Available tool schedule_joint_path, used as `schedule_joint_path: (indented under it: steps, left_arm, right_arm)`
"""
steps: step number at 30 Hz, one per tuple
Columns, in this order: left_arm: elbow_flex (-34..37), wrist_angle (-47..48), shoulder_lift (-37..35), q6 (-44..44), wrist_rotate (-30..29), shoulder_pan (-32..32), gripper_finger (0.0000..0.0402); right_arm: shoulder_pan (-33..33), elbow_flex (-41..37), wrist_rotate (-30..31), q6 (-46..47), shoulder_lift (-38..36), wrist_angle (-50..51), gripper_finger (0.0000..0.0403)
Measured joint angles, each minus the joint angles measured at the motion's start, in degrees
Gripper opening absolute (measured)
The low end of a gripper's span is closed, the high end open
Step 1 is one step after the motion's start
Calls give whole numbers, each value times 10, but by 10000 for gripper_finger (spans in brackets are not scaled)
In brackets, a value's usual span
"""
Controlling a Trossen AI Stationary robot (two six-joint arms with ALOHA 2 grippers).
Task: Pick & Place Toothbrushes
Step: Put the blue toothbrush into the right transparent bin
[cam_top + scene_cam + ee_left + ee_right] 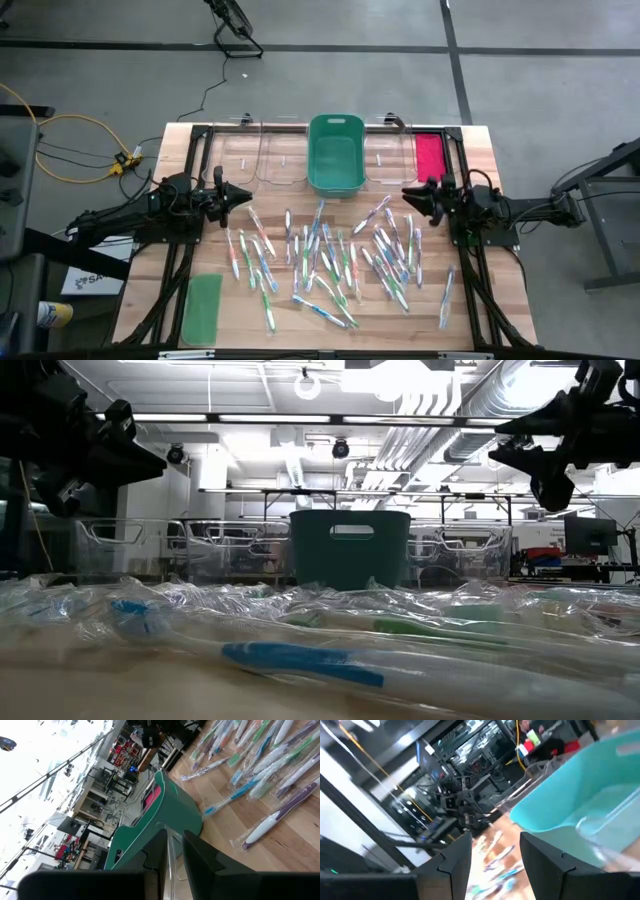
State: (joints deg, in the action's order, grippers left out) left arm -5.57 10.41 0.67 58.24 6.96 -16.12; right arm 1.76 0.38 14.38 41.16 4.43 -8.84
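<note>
Several toothbrushes [330,255] in clear wrappers lie flat and scattered over the middle of the wooden table; they also show in the low view [300,660] and the left wrist view [260,780]. My left gripper [248,196] hovers level above the table at the left of the pile. Its fingers [174,832] stand narrowly apart with nothing between them. My right gripper [407,194] hovers level at the right of the pile, open and holding nothing [495,837]. Both point toward the table's middle.
A green bin [335,155] stands at the far edge in the middle, with clear bins [265,160] [385,160] on either side. A red-pink lid [430,155] lies at the far right. A green lid [202,308] lies at the near left.
</note>
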Motion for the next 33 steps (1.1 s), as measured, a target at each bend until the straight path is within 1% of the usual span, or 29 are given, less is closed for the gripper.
schedule_joint_path:
  steps: [4, 9, 14, 19, 23, 28, 33]
  left_arm:
    - [0, 0, 0, 0, 0, 0, 55]
    - [0, 0, 0, 0, 0, 0, 55]
    - [0, 0, 0, 0, 0, 0, 55]
    - [0, 0, 0, 0, 0, 0, 55]
    - [0, 0, 0, 0, 0, 0, 55]
    - [0, 0, 0, 0, 0, 0, 55]
    - [0, 0, 0, 0, 0, 0, 55]
  right_arm:
    - [0, 1, -21, 87, 0, 0, 160]
    - [18, 30, -35, 152, 12, 9, 160]
    - [61, 98, -25, 230, 57, 95, 160]
    - [117, 195, -34, 351, 146, 243, 160]
    - [163, 265, -65, 440, 236, 347, 160]
    - [219, 319, -128, 558, 350, 403, 160]
    - [281, 337, -198, 690, 452, 419, 160]
